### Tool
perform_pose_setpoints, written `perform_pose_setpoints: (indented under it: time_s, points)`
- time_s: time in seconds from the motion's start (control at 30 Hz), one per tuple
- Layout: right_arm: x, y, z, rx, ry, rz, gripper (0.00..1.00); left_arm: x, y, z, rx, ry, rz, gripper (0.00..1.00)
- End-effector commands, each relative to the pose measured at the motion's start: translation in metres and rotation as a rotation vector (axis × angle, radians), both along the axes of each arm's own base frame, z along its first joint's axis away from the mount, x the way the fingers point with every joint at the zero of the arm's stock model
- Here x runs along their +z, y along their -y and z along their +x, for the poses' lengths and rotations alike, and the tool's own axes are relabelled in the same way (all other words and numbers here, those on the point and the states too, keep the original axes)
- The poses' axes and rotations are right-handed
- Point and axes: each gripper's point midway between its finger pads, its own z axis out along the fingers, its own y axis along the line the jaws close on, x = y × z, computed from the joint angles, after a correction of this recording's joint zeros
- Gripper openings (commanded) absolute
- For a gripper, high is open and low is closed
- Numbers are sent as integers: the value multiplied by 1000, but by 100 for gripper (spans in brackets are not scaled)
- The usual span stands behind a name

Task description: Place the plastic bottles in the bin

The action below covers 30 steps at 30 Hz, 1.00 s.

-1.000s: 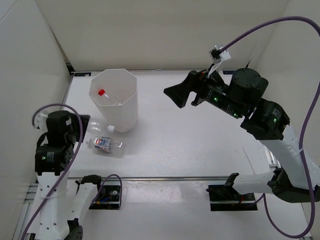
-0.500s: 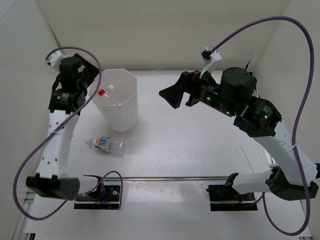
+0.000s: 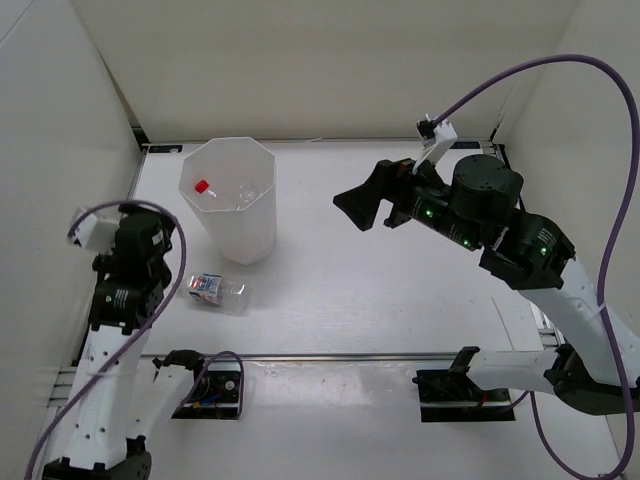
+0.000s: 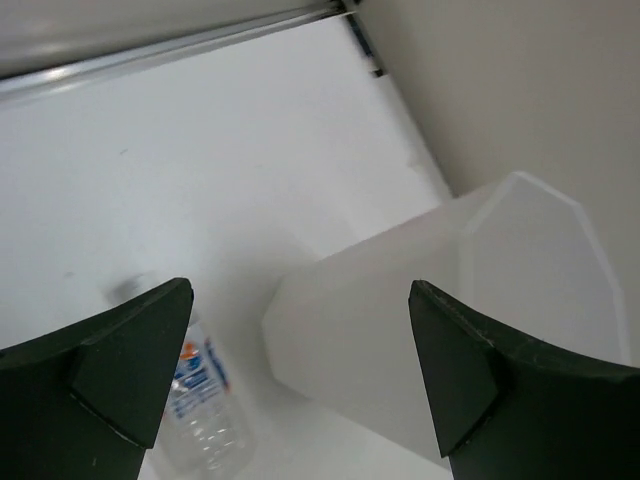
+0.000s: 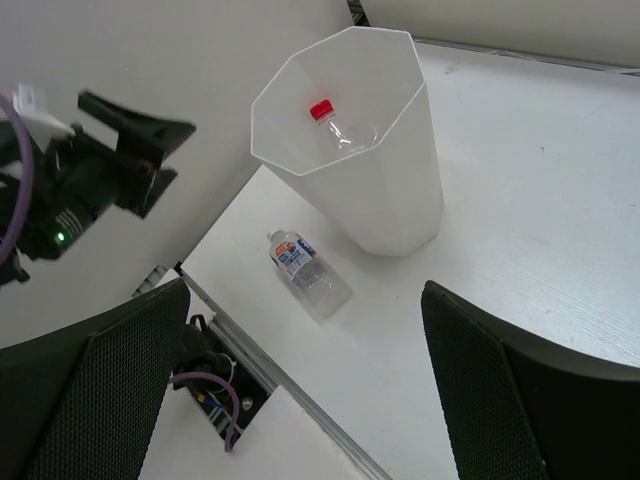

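In the left wrist view, the bin (image 4: 400, 330) runs off the right edge. The labelled bottle (image 4: 205, 415) is cut by the bottom edge and partly hidden behind a finger (image 4: 110, 370). From above, only a red-capped bottle (image 3: 207, 190) shows clearly inside the bin; other clear shapes there blur together, uncountable.

One white bin (image 3: 250, 225) stands at upper left of the overhead frame, with one red-capped bottle (image 5: 338, 122) visible inside. One labelled bottle (image 3: 215, 290) lies outside. Two arms appear: left arm (image 3: 118, 300), right arm (image 3: 530, 255).
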Motion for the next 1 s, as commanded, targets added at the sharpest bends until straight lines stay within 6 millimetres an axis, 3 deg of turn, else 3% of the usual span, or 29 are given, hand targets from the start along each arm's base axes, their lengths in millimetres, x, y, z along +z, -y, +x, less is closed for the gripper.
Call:
perform_pose_setpoints:
  time_s: [0.0, 0.1, 0.17, 0.3, 0.4, 0.5, 0.67, 0.97]
  points:
    - [8, 6, 0, -22, 25, 25, 100, -74, -5, -23, 107, -135, -159, 100]
    - [0, 3, 0, -13, 6, 0, 100, -100, -9, -25, 135, -190, -184, 100]
    - [5, 3, -1, -1, 14, -2, 100, -114, -11, -23, 172, -212, -238, 100]
    - [-2, 4, -2, -1, -6, -32, 100, -149, 1, -9, 131, -239, -368, 100]
    - [-1, 14, -5, -21, -5, -36, 100, -193, 0, -12, 160, -273, -435, 100]
    - [-1, 29, -10, -43, -7, -45, 100, -222, 0, -17, 176, -310, -502, 100]
    - [-4, 41, -12, -80, -15, -50, 100, -248, 9, -16, 134, -347, -562, 100]
    - [-15, 40, -14, -76, -58, -64, 100, -294, 32, -20, 23, -324, -643, 100]
